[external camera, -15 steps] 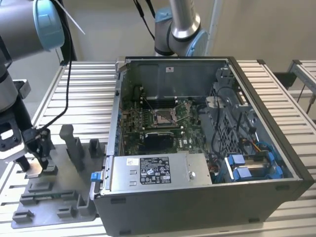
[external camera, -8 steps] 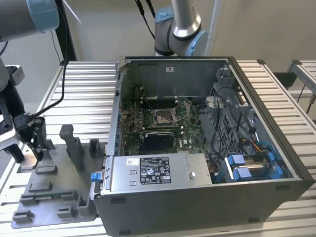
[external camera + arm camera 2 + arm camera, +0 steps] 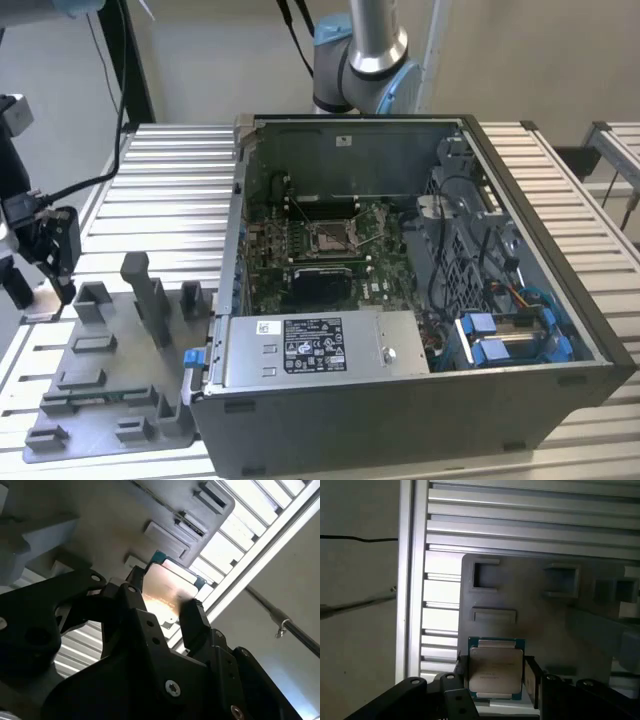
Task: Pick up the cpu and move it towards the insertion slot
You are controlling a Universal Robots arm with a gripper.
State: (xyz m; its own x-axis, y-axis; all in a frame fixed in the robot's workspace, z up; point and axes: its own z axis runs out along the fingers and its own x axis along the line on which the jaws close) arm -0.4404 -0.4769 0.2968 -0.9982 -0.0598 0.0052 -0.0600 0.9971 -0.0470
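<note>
Fingers: the fingers [image 3: 536, 680] are clamped on the cpu [image 3: 496, 669], one on each of two opposite edges, as both wrist views show.
Gripper: the gripper [image 3: 45, 250] hangs at the exterior view's left, over the edge of the desk [image 3: 160, 170].
Cpu: it is held at the rim of the grey tray [image 3: 100, 390]. I cannot tell whether it is clear of the tray.
Insertion slot: the insertion slot [image 3: 330, 237] is on the motherboard [image 3: 385, 275], well apart from the gripper.
Risk, grip: the hold is on thin edges only, so a jolt could probably tilt the chip or let it slip.
Risk, path: the wall of the computer case [image 3: 400, 400] and the tray's upright blocks stand between the cpu and the slot, so a low path would likely clip them.
Tray: it has rectangular pockets and posts.
Case: it holds the motherboard, the slot and a power-supply box [image 3: 310, 350].
</note>
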